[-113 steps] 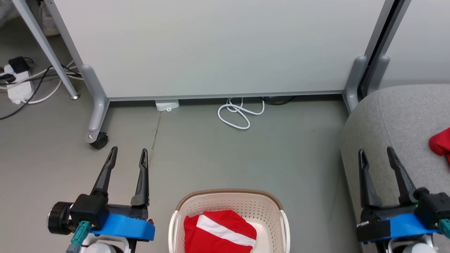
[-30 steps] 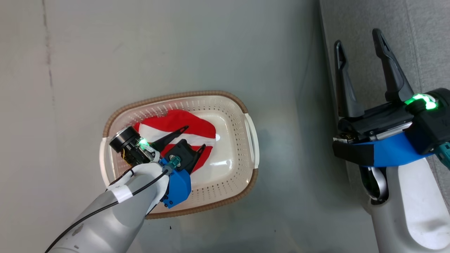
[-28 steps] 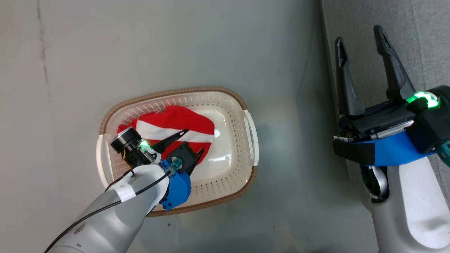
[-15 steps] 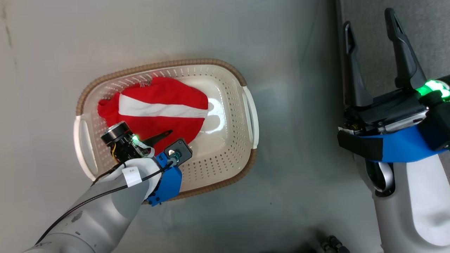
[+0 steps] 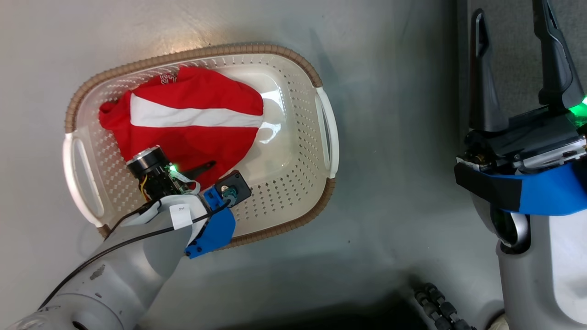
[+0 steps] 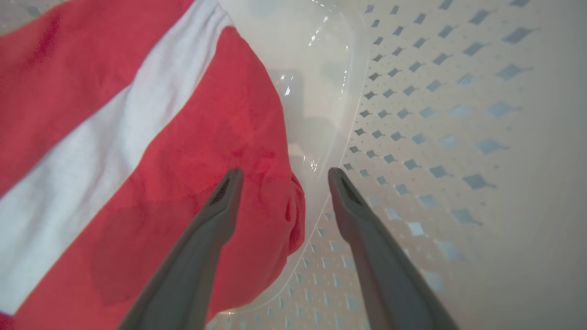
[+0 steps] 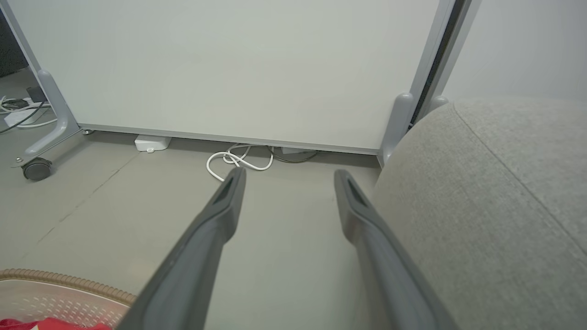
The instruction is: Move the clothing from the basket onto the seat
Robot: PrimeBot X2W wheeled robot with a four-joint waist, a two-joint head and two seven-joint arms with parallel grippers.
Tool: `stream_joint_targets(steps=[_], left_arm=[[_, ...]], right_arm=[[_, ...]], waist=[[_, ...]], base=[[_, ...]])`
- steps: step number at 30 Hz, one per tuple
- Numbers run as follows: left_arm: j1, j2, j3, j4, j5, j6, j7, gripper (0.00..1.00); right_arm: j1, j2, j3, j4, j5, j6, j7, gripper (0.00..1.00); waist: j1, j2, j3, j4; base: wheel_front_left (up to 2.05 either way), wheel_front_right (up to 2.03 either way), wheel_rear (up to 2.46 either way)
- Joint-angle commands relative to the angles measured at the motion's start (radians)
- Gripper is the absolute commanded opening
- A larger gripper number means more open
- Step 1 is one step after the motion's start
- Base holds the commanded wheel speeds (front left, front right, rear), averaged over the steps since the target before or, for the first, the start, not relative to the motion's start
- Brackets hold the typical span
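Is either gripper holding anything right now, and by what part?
Nothing held. The left gripper stands open in the basket over the red garment; the right gripper is open, empty.

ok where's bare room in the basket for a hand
Bare floor between the striped garment and the basket wall by its right handle. The left half is crowded: garment, with the open left gripper at its edge.

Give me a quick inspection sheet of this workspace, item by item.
Surface: bare grey floor.
Job's things: red garment with a white stripe lies in the cream perforated plastic basket with brown rim; light grey fabric sofa to its right.
Clutter: small white box under the panel.
Grippers: left gripper open, astride the garment's edge; right gripper open, empty.
Cables: white coiled cable on the floor.
Surroundings: pale grey partition panel with a castor.
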Motion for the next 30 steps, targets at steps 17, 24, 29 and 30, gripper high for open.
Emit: stream_joint_targets(steps=[17, 24, 29, 30], left_arm=[[-0.057, 0.025, -0.002, 0.046, 0.060, -0.001, 0.044, 1.00], [-0.055, 0.017, -0.002, 0.058, 0.068, -0.001, 0.055, 0.92], [-0.070, 0.013, -0.002, 0.069, 0.087, -0.001, 0.056, 0.00], [-0.072, 0.011, -0.002, 0.071, 0.089, -0.001, 0.057, 0.00]], right_arm=[[0.049, 0.000, -0.014, -0.101, -0.008, 0.000, 0.000, 1.00], [0.084, 0.000, -0.005, -0.149, -0.021, 0.000, 0.000, 1.00], [0.100, 0.000, -0.008, -0.166, -0.026, 0.000, 0.000, 1.00], [0.101, 0.000, -0.010, -0.167, -0.026, 0.000, 0.000, 1.00]], waist=[[-0.0001, 0.0000, 0.077, -0.023], [-0.0001, 0.0000, 0.081, -0.025], [-0.0001, 0.0000, 0.082, -0.024], [-0.0001, 0.0000, 0.082, -0.023]], base=[[0.00, 0.00, 0.00], [0.00, 0.00, 0.00], [0.00, 0.00, 0.00], [0.00, 0.00, 0.00]])
